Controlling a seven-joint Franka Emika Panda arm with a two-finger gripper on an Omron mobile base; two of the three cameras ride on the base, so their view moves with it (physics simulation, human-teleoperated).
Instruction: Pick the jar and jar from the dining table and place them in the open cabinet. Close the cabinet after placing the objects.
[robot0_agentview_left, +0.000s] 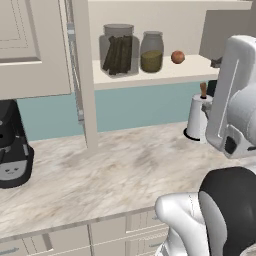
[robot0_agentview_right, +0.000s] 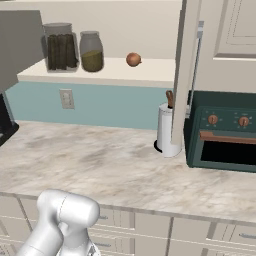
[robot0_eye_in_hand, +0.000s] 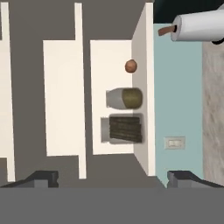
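Two clear glass jars are seen side by side on the cream shelf (robot0_agentview_left: 165, 75) of the open cabinet (robot0_agentview_left: 35, 50). The larger jar (robot0_agentview_left: 119, 50), filled with dark brown sticks, is placed to the left of the smaller jar (robot0_agentview_left: 151, 52) of olive-green contents in the base views. A small orange-brown ball (robot0_agentview_left: 177, 57) is set on the same shelf, a little apart to their right. Two panelled cabinet doors are shown swung out, edge-on. Below, a marbled counter (robot0_agentview_right: 100, 165) carries a white paper-towel holder (robot0_agentview_right: 167, 130), a dark green toaster oven (robot0_agentview_right: 222, 132) and a black coffee machine (robot0_agentview_left: 12, 145). The gripper (robot0_eye_in_hand: 111, 177) is held back from the shelf, rolled sideways and aimed at the jars, its two dark fingertips (robot0_eye_in_hand: 41, 178) spread wide with nothing between them.
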